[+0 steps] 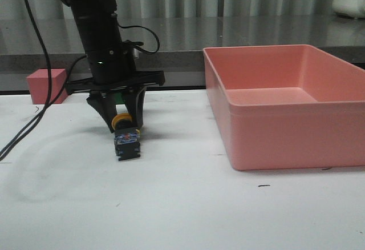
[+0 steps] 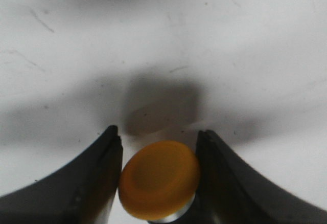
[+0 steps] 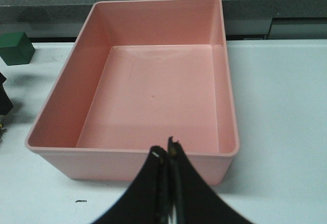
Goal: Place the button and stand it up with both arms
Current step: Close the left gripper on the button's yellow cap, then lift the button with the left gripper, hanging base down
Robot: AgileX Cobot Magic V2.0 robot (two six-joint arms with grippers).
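Yellow is the cap of the button (image 1: 126,131), and it sits pinched between the left jaws (image 1: 121,125), one black finger (image 2: 97,180) pressed to each side of it. Below the jaws, the button's black body with its bluish face hangs down to the white bench (image 1: 171,204); whether its base touches the bench or rides just above it cannot be told from the front view. From the left wrist camera only the cap shows, round and tilted slightly, with a silver ring under its edge and its shadow on the bench just past the fingertips.

Ahead of the right jaws (image 3: 165,155), which are pressed together with nothing between them, lies the pink bin (image 3: 227,96), open side up, its near wall just beyond the fingertips. A green cube (image 3: 16,48) rests on the bench off the bin's far corner, apart from it. In the front view the bin stands well to the side of the left jaws, and a pink cube (image 1: 47,85) sits behind the left arm (image 1: 100,33) at the far edge of the bench.
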